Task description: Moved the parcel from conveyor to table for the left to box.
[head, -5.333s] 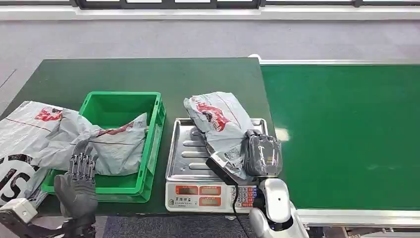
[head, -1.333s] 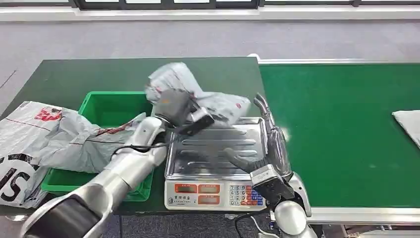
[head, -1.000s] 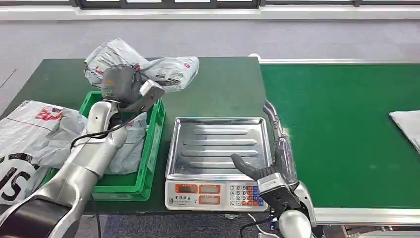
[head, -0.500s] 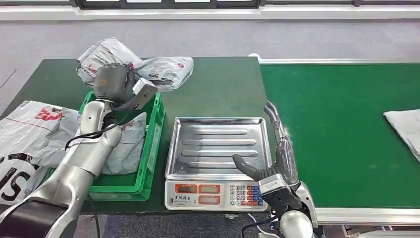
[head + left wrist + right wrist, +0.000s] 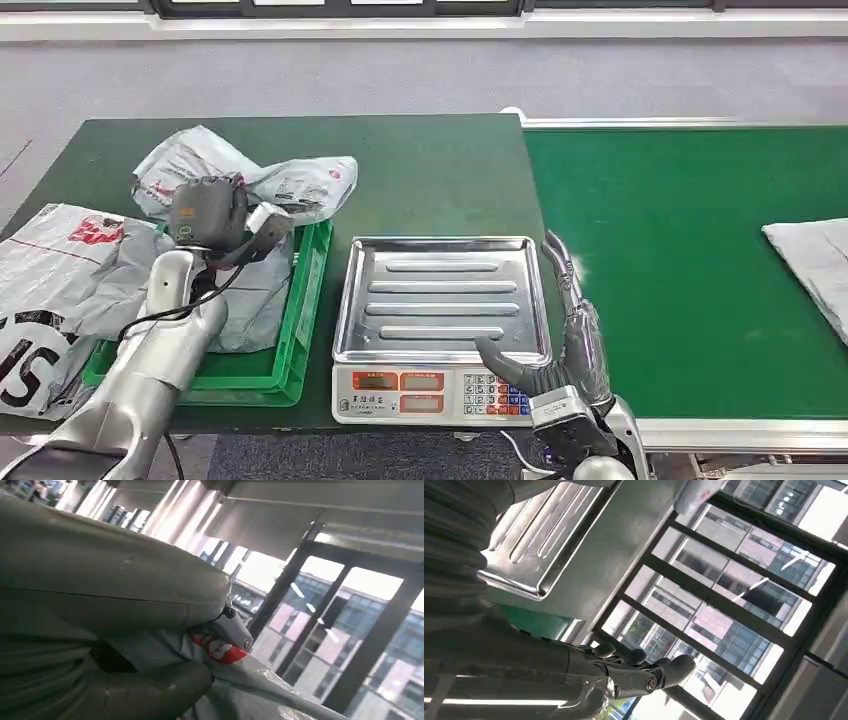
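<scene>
Our left hand (image 5: 205, 212) grips the grey parcel (image 5: 290, 185) over the far rim of the green bin (image 5: 310, 290), where another bag (image 5: 255, 300) lies. Beside it on the green surface (image 5: 430, 170) stands the scale (image 5: 440, 325); our right hand (image 5: 565, 335) hovers spread by its tray's edge

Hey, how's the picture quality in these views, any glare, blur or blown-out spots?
Head view: evenly lit and sharp, with soft reflections on the ribbed steel scale tray. Left wrist view: the grey plastic parcel with red print is close and soft, and the windows behind are overexposed. Right wrist view: the bright windows wash out, leaving the right hand dark against them.
</scene>
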